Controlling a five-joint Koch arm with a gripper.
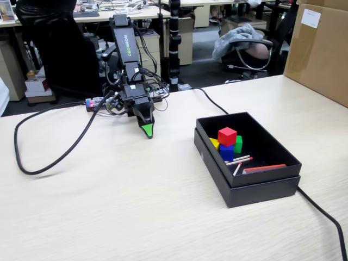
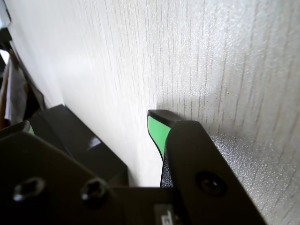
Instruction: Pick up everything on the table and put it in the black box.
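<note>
All 4 cubes sit in the black box (image 1: 247, 179): red (image 1: 227, 136) stacked on blue (image 1: 227, 151), yellow (image 1: 214, 143) and green (image 1: 238, 144) beside them. The gripper (image 1: 147, 130) rests well apart on the table (image 1: 136, 206), holding nothing; whether it is open I cannot tell.

Even, bright office light falls across the table (image 1: 109, 206) in the fixed view, sharp throughout, with only faint shadows under the cable (image 1: 49, 157) and inside the black box (image 1: 261, 144). In the wrist view, the gripper (image 2: 159, 129) looms dark and blurred; glare whitens the wood beyond its fingertips, a soft shadow beside them.
</note>
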